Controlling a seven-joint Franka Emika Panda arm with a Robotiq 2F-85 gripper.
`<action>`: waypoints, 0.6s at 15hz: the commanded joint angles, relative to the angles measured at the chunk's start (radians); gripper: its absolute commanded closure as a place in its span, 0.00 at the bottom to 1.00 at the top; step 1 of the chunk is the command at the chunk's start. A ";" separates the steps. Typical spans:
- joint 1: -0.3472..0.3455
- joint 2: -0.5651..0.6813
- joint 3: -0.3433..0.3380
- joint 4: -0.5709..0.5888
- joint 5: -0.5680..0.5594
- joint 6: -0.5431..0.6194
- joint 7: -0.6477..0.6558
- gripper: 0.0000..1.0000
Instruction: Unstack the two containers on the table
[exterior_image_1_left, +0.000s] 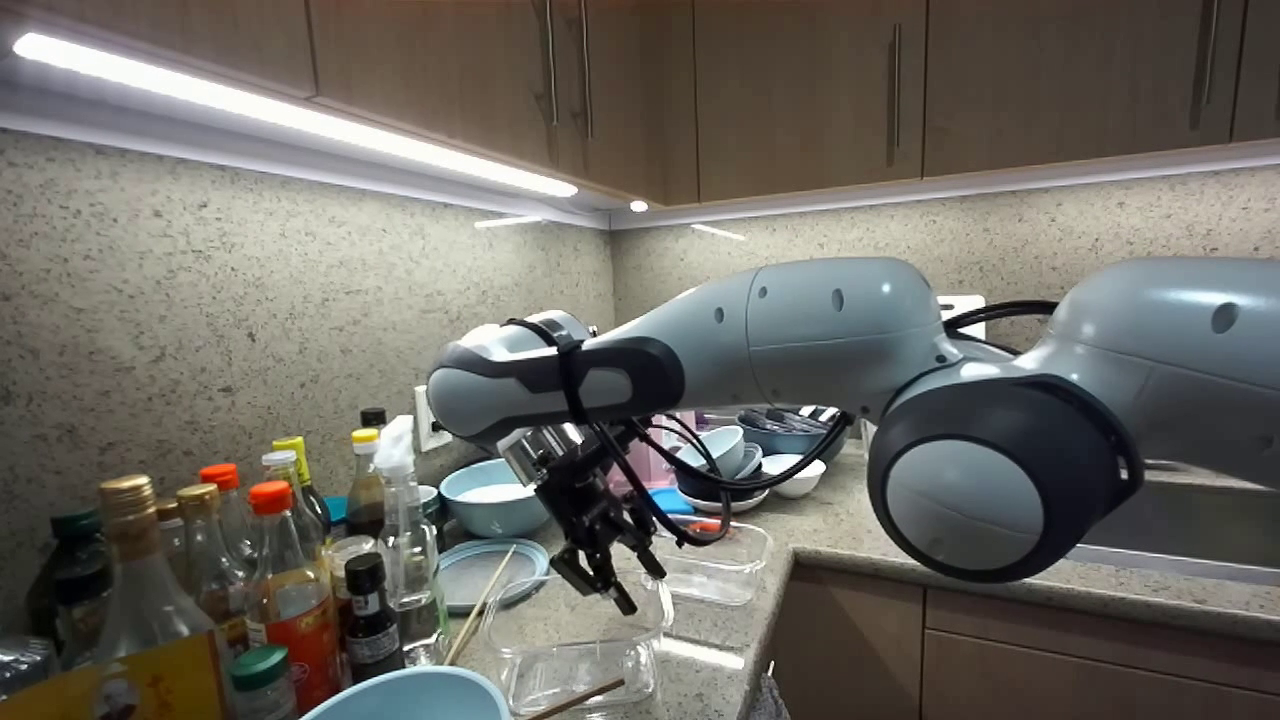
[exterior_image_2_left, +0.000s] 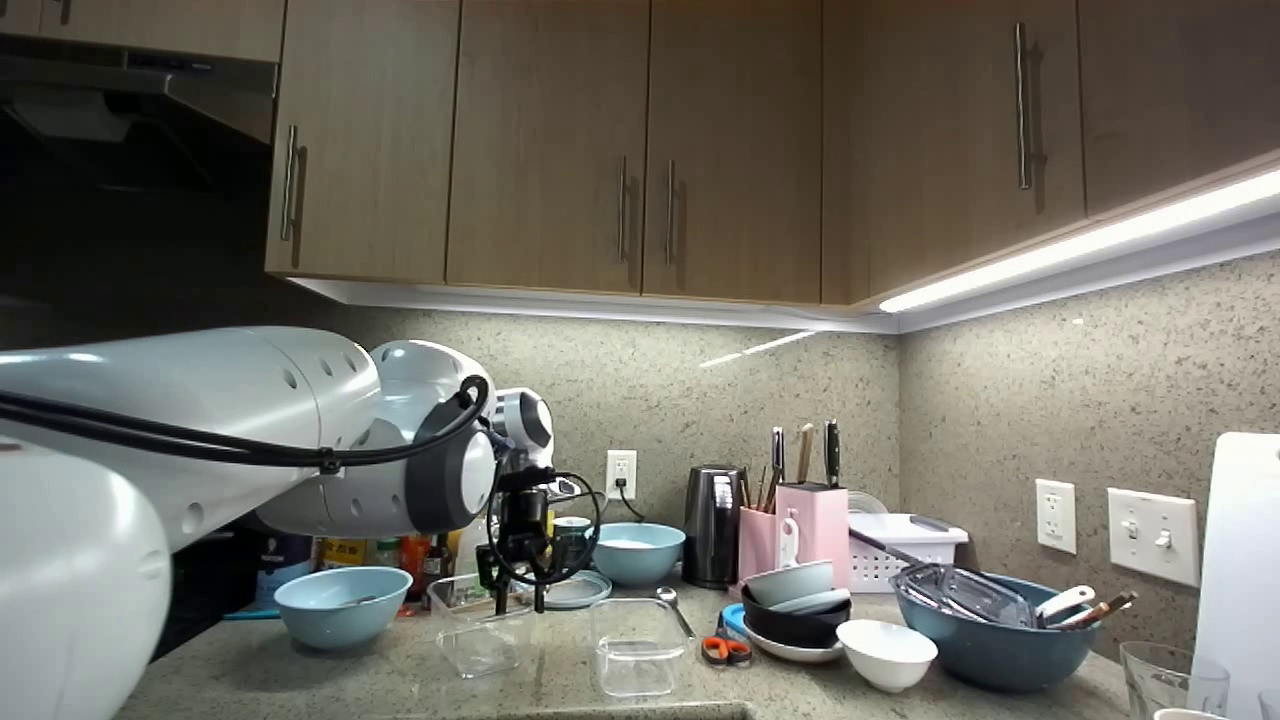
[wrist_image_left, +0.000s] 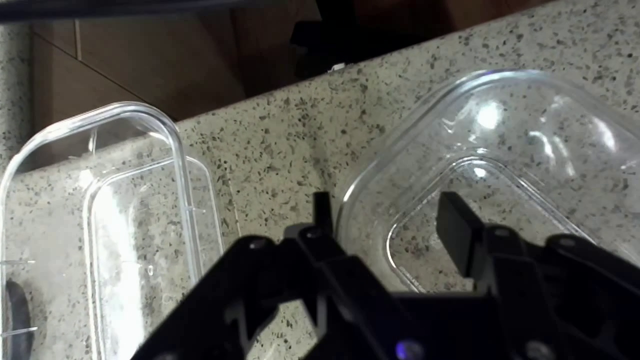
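Spread wide around nothing, the hand sits at the rim of one container, right in the wrist view; its twin stands apart, lower left, on the surface. Unstacking looks done; a closing of the jaws should follow.

Jaws parted, tips low!

And there's the arm, spanning in from the right edge in an exterior view! Black cables run along it, the wrist tilts, and the jaws slant downward beneath. Over to the wrist view: dark pads, well apart!
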 joint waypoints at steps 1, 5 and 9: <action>-0.023 -0.024 0.023 -0.019 0.037 -0.026 -0.014 0.73; -0.027 -0.029 0.020 -0.018 0.041 -0.036 0.019 0.96; -0.045 -0.042 0.019 -0.003 0.075 -0.043 0.180 0.93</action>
